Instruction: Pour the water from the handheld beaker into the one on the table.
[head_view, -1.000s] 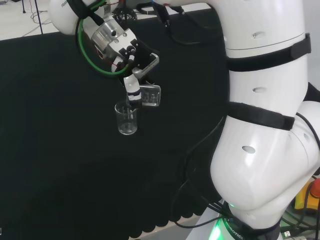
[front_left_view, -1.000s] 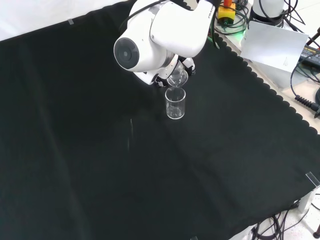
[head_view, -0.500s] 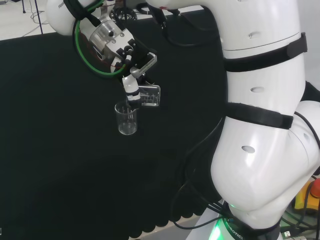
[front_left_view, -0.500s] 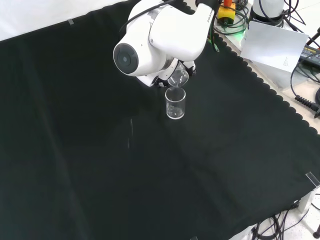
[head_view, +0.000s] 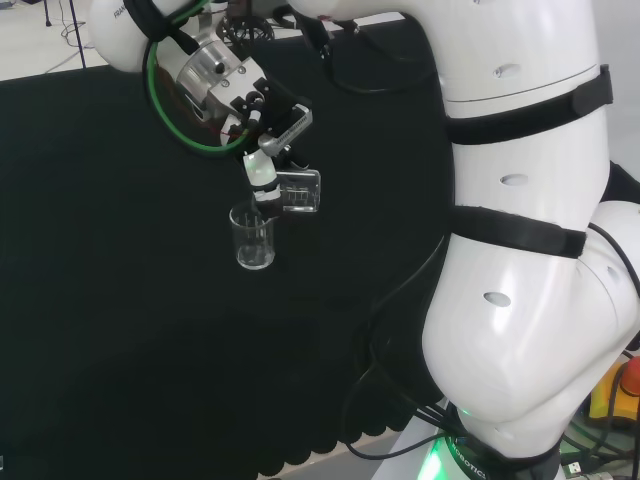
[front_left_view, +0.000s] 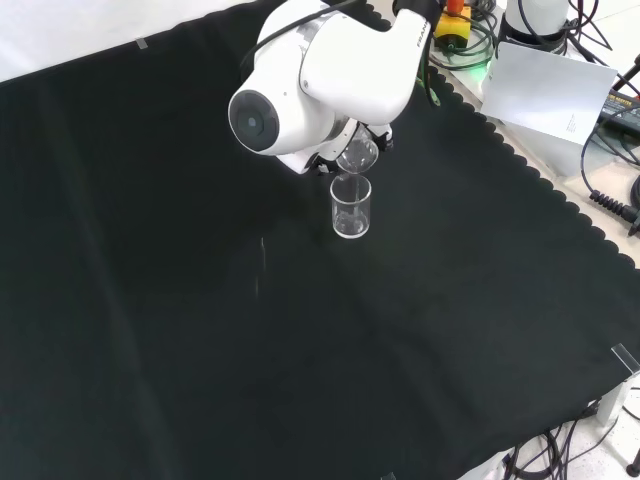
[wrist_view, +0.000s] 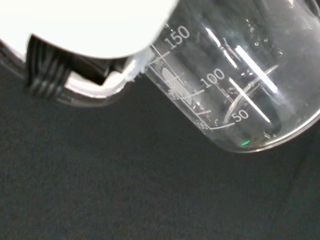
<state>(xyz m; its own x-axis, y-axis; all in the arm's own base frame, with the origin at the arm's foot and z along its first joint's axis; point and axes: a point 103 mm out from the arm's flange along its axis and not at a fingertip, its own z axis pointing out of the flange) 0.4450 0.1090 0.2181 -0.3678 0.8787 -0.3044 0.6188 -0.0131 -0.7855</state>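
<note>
Evidently the pour was in hand. The robot hand (head_view: 262, 170) had its fingers curled round the handheld beaker (head_view: 299, 191), which lay tipped almost on its side, mouth just above the rim of the standing beaker (head_view: 253, 237). That one stood upright on the black worktop (front_left_view: 200, 330), toward the far edge in the front view and well in from the corners. I could not tell whether any water had passed over. By my judgement the next move called for tipping further with the lip held over the receiving rim. Against a second ago, the wrist had rotated slightly and kept its height; the standing beaker had not moved.
</note>
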